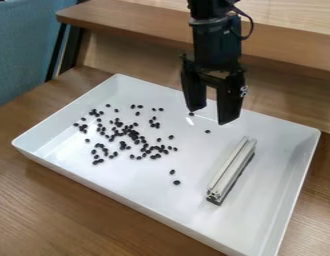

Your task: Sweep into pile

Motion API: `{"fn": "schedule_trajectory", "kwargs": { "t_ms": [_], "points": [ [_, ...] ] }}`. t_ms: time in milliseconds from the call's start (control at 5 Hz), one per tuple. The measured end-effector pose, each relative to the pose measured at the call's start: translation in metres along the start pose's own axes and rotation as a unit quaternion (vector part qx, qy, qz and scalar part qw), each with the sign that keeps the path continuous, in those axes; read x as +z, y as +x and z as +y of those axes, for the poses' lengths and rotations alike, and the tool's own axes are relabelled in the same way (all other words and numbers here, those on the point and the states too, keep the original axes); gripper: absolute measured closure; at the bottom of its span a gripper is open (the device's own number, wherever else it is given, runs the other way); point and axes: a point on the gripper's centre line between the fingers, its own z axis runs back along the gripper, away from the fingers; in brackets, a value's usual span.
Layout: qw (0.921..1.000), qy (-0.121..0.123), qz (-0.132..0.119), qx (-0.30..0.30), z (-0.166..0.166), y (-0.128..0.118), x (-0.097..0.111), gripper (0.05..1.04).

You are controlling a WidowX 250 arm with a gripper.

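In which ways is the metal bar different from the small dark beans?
The metal bar is silvery with a dark strip along one side; the beans look black all over. The bar is long and straight, while each bean is small and rounded. The bar is one piece, whereas the beans are many and scattered. Both lie in the white tray.

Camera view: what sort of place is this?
Likely an office or lab test spot: a robot arm over a white tray of dark beans, on a wood-grain table near a blue fabric-like panel.
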Motion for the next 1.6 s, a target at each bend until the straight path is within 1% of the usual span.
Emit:
{"fn": "schedule_trajectory", "kwargs": {
  "t_ms": [200,400,600,800,1000,1200,1400,1600],
  "points": [
    [0.9998,-0.007,0.015,0.007,0.001,0.000,-0.013,0.084],
    [0.9992,-0.018,0.027,0.026,-0.002,0.009,-0.036,0.084],
    [0.9986,-0.018,0.018,0.047,-0.009,0.016,-0.039,0.084],
    [0.9939,-0.012,0.012,0.109,-0.009,0.020,-0.045,0.084],
    [0.9878,-0.009,0.050,0.147,-0.007,0.015,-0.063,0.084],
    [0.9832,0.013,0.062,0.171,0.000,0.013,-0.068,0.084],
    [0.9827,0.023,0.052,0.176,0.004,0.016,-0.070,0.084],
    [0.9822,0.023,0.057,0.178,0.005,0.017,-0.084,0.084]
  ]
}}
